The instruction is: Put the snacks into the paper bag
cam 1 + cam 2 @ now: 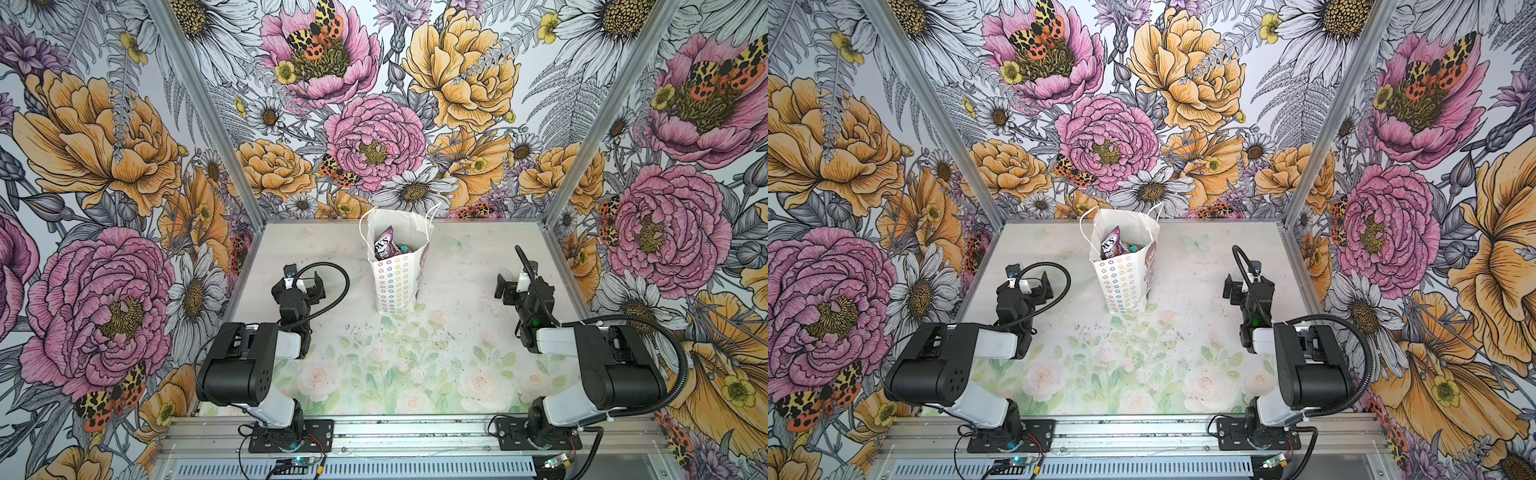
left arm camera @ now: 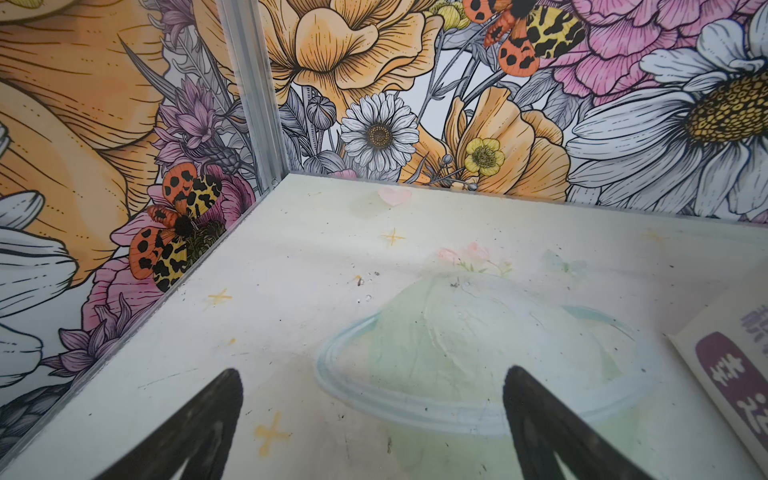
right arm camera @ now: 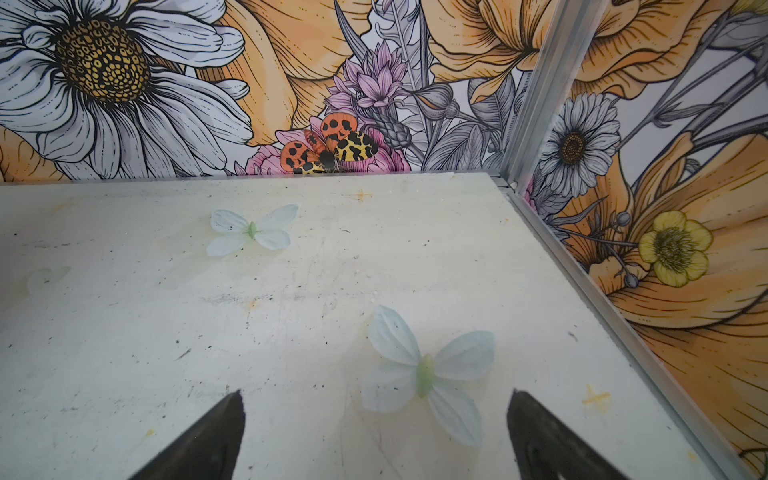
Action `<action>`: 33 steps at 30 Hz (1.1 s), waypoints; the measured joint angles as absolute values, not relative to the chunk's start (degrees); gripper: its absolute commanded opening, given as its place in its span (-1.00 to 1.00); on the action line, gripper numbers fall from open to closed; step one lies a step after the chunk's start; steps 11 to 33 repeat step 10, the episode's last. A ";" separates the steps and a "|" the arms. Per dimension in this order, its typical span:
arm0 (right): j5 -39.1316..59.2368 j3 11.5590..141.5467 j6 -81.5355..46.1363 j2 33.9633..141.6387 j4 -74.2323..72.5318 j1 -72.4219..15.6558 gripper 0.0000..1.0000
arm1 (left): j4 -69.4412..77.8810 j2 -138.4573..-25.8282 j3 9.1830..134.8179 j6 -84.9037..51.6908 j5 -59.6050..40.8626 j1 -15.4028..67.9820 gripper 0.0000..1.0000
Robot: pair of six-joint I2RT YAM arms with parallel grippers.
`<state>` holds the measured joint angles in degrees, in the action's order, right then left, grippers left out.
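"X'S" on purple packet (image 1: 384, 242)

Upright flower-ring paper bag (image 1: 395, 286), far-centre table, purple packet (image 1: 383, 243) and teal packet inside

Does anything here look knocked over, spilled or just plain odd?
Nothing much stands out. The paper bag stands upright on the table, with the snacks inside and a dark purple packet poking up near its mouth. The only blemish: small dark specks scattered across the table.
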<state>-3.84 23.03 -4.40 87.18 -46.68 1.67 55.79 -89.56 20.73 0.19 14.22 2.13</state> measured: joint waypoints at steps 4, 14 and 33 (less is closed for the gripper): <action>-3.84 23.03 -4.43 87.18 -46.68 1.67 1.00 | 55.42 -89.56 20.73 0.16 14.13 1.80 0.97; -3.84 23.03 -4.43 87.18 -46.68 1.67 1.00 | 55.22 -89.56 20.73 0.16 14.13 1.58 0.97; -3.84 23.03 -4.43 87.18 -46.68 1.67 1.00 | 55.22 -89.56 20.73 0.16 14.13 1.58 0.97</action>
